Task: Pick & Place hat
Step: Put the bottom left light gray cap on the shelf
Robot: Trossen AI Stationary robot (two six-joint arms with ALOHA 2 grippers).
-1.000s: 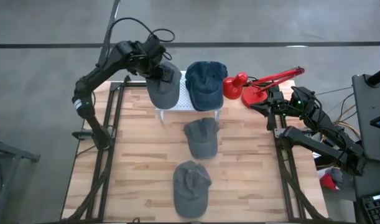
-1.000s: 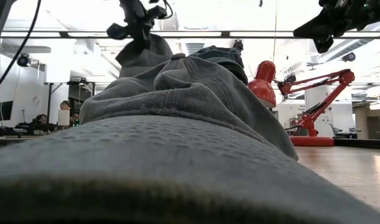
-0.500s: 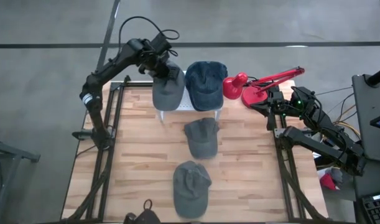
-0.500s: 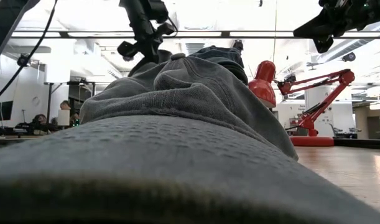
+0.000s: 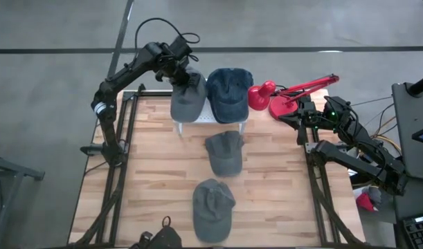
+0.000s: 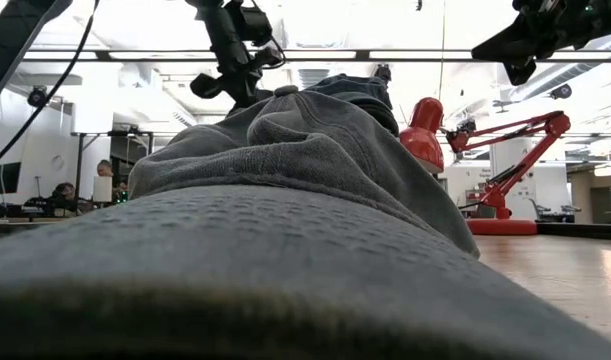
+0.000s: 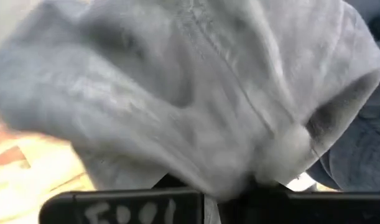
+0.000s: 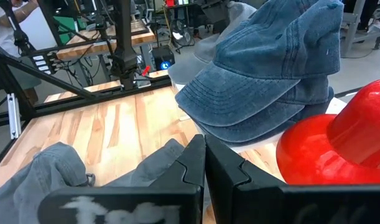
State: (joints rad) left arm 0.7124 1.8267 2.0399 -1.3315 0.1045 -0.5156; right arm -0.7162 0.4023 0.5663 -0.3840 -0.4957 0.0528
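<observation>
Table: pale wooden slat top carrying a small white stand.
Blue denim cap: on the stand.
Light grey soft cotton cap: draped on the stand beside the blue one, pinched in the left gripper, fingers nearly closed on cloth.
Handling: likely light, floppy; best taken by crown or stiff brim.
Right gripper: closed, empty, near the red lamp.
Writing: handwriting on both grippers, only partly readable.

left arm: reaching over far desk edge, jaws pinched on grey fabric cap | right arm: parked at right side, jaws closed
</observation>
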